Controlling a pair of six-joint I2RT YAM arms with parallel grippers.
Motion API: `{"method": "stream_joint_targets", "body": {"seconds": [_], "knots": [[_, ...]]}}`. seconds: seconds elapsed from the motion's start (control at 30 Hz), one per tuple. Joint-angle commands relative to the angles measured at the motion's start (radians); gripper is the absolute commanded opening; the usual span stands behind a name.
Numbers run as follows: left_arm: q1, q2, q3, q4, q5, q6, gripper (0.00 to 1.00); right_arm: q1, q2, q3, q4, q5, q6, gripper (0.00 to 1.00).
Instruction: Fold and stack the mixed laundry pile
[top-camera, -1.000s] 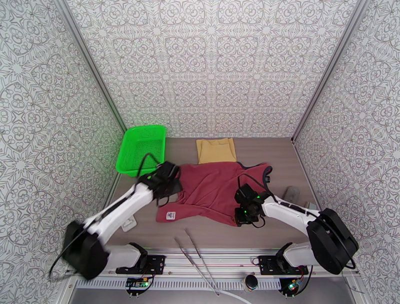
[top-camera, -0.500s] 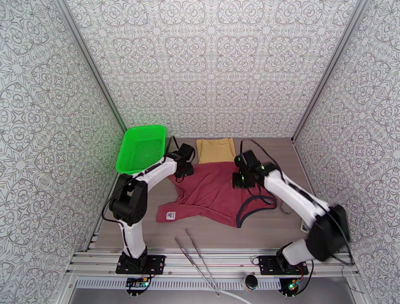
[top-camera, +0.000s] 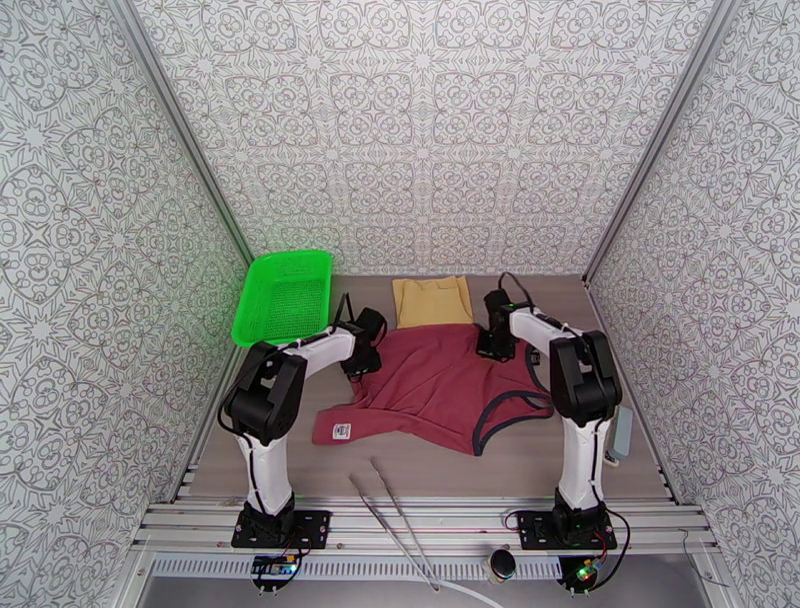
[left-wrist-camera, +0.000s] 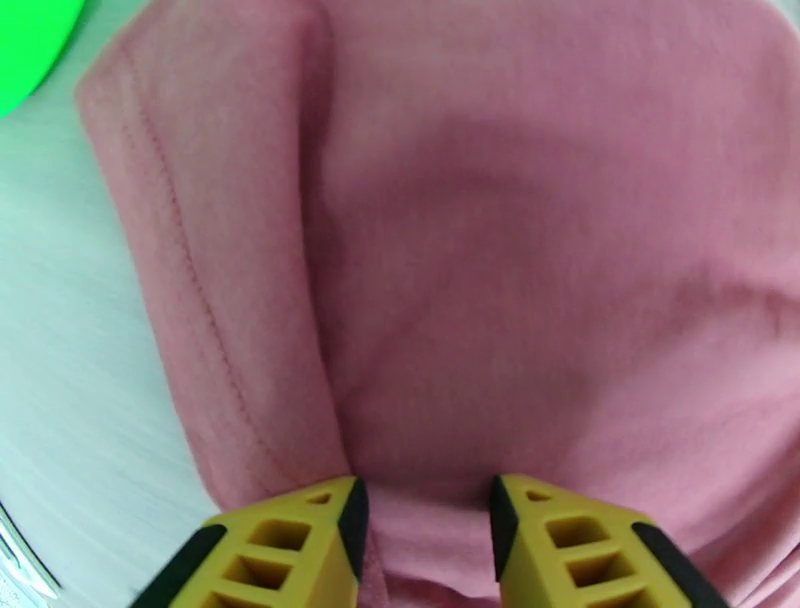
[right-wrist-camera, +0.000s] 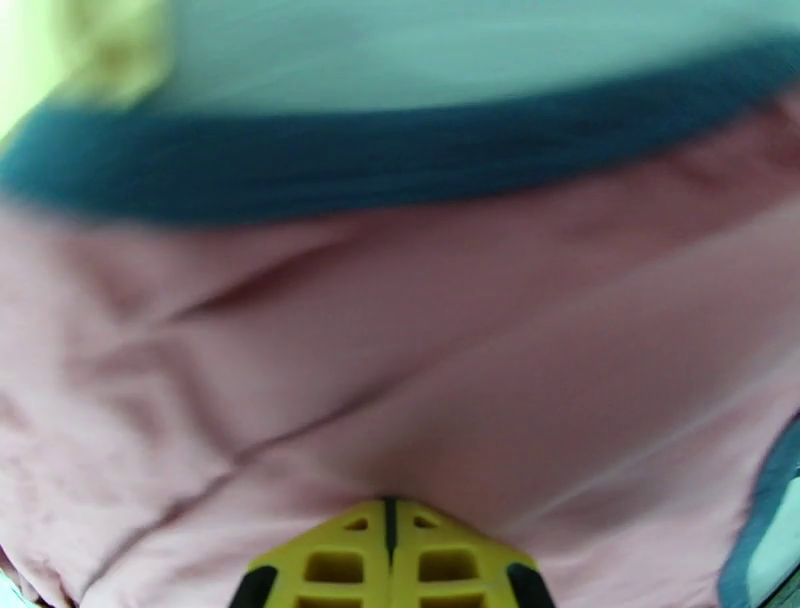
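Maroon tank top (top-camera: 440, 385) with navy trim lies spread mid-counter (top-camera: 300, 460), touching a tan cloth (top-camera: 432, 300) behind it; left gripper (left-wrist-camera: 425, 510) rests on its far-left edge, narrowly parted, fabric between; right gripper (right-wrist-camera: 390, 515), at the far-right edge, is closed, seemingly pinching blurred fabric; green mesh basket (top-camera: 283, 297) sits far-left.

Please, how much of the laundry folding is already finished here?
Done: the tan cloth lies folded flat at the back. In hand: the maroon tank top, right gripper pinching it, left gripper open over it. Remaining: finishing its fold and stacking.
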Motion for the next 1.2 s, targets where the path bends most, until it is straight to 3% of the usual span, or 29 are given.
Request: {"method": "stream_joint_targets", "body": {"seconds": [0.0,0.27,0.47,0.73,0.97,1.17], "knots": [[0.036,0.036,-0.050,-0.050,-0.052,0.031,0.41,-0.091,0.000,-0.032,-0.009,0.019,0.027,0.00],[0.036,0.154,0.142,-0.040,-0.061,0.165,0.41,-0.216,0.019,-0.008,-0.010,-0.012,-0.002,0.00],[0.039,0.296,0.342,-0.063,-0.088,0.235,0.39,-0.227,0.082,0.083,-0.022,-0.035,-0.041,0.00],[0.057,0.304,0.442,-0.108,-0.185,0.309,0.39,-0.229,0.103,0.197,-0.044,-0.074,-0.078,0.00],[0.037,0.128,0.329,-0.121,-0.318,0.320,0.63,-0.208,-0.128,0.018,-0.005,-0.127,-0.105,0.00],[0.012,0.010,0.262,-0.154,-0.405,0.327,0.68,-0.134,-0.355,-0.167,-0.001,-0.111,-0.090,0.03]]}}
